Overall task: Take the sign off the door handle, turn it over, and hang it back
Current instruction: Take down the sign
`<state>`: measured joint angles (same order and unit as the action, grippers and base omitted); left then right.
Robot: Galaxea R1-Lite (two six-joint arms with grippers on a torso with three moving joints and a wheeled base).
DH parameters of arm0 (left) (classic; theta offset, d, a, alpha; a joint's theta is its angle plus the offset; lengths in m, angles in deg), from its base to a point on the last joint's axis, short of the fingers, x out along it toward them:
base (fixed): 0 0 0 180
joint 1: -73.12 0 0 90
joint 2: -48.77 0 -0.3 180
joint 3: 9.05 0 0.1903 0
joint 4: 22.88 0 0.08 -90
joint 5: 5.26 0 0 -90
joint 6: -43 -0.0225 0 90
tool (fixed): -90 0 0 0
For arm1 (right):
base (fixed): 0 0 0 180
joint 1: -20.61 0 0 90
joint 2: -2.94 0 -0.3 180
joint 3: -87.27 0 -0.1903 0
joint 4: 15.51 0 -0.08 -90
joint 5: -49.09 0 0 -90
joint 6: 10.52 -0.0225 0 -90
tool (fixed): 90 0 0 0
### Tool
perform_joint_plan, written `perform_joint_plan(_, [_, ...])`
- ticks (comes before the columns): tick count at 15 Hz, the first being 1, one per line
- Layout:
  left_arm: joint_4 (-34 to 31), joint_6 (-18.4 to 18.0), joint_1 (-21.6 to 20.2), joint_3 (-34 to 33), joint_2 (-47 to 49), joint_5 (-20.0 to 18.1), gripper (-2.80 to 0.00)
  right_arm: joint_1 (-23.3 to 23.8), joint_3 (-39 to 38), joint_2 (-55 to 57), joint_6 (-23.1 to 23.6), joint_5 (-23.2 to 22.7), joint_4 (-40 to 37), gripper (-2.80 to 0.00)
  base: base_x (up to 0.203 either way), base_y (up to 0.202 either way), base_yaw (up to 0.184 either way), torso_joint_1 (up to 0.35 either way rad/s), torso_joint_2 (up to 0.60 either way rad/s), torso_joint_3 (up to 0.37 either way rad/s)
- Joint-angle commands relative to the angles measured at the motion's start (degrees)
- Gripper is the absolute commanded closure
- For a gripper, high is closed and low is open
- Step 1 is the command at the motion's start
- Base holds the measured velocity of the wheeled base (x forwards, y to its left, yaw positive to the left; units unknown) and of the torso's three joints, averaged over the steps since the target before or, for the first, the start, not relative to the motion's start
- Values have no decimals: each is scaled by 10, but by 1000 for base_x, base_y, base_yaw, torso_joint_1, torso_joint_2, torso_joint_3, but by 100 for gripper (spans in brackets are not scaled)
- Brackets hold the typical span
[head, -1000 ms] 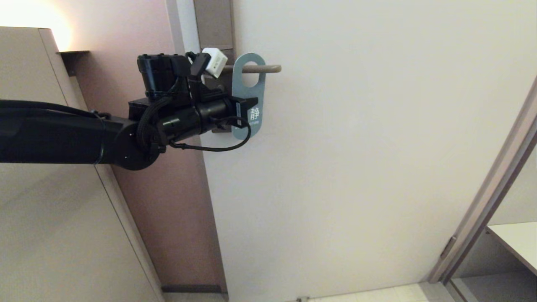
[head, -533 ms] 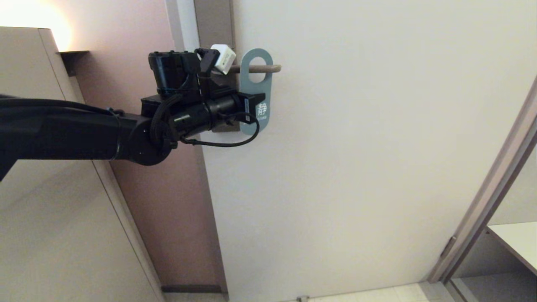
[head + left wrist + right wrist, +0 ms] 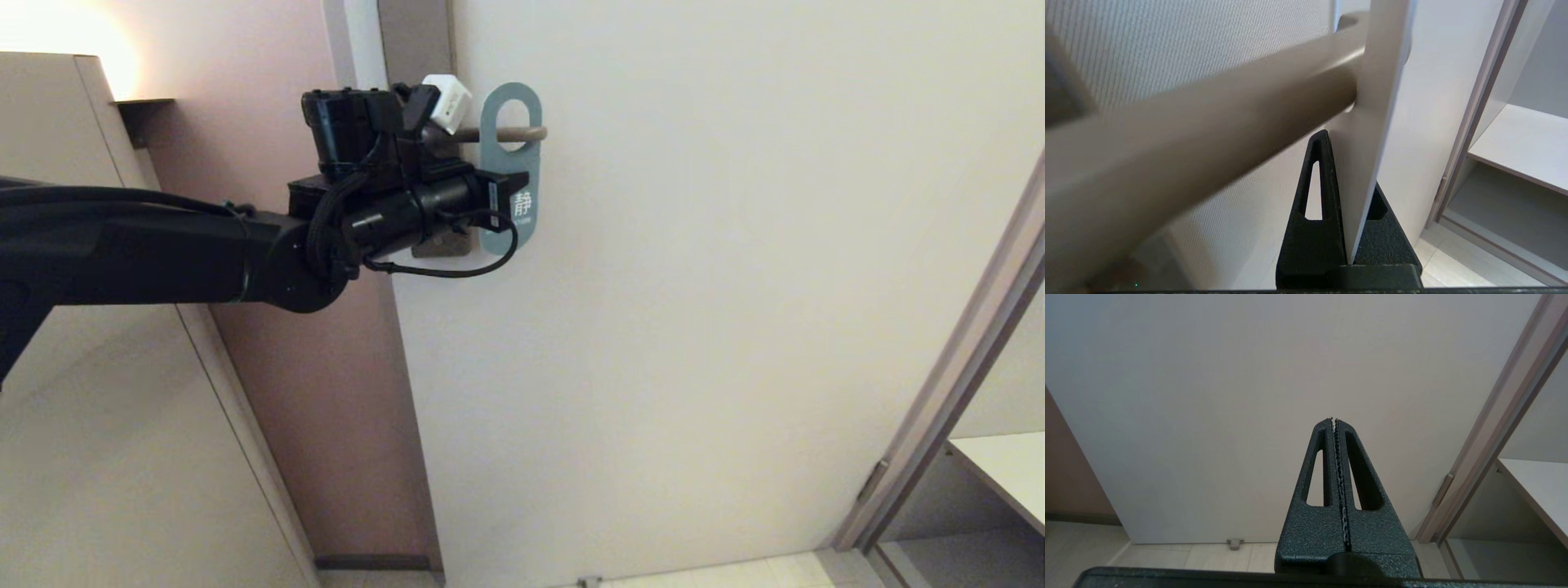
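- My left gripper (image 3: 508, 189) is pinched on the sign (image 3: 512, 147), low on its body, beside the white lettering. Blue face is toward me.
- Sign is threaded on the door handle (image 3: 522, 134), out near the free tip, the bar passing through the oval hole.
- The left wrist view shows the sign (image 3: 1372, 122) edge-on between my fingers (image 3: 1316, 192): a thin flat card, straight along its length, so I judge it stiff and very light.
- Faces look smooth; I expect it could slide in a loose grip, so a firm pinch on the flat faces suits it.
- Best hold, I judge, is on the solid lower half, clear of the hole.
- My right gripper (image 3: 1334, 420) is fully closed on nothing, parked facing the door (image 3: 1208, 396).
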<state>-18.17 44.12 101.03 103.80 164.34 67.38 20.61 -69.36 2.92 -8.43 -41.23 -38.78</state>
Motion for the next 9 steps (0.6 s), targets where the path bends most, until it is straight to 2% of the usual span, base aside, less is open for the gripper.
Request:
perform_joint_plan(1, [0, 0, 4, 8, 6, -1, 0, 0, 0, 0, 0, 0, 0, 0, 0, 0, 0, 0, 0, 0])
perform_joint_plan(9, [0, 1, 24, 7, 5, -1, 0, 0, 0, 0, 0, 0, 0, 0, 0, 0, 0, 0, 0, 0])
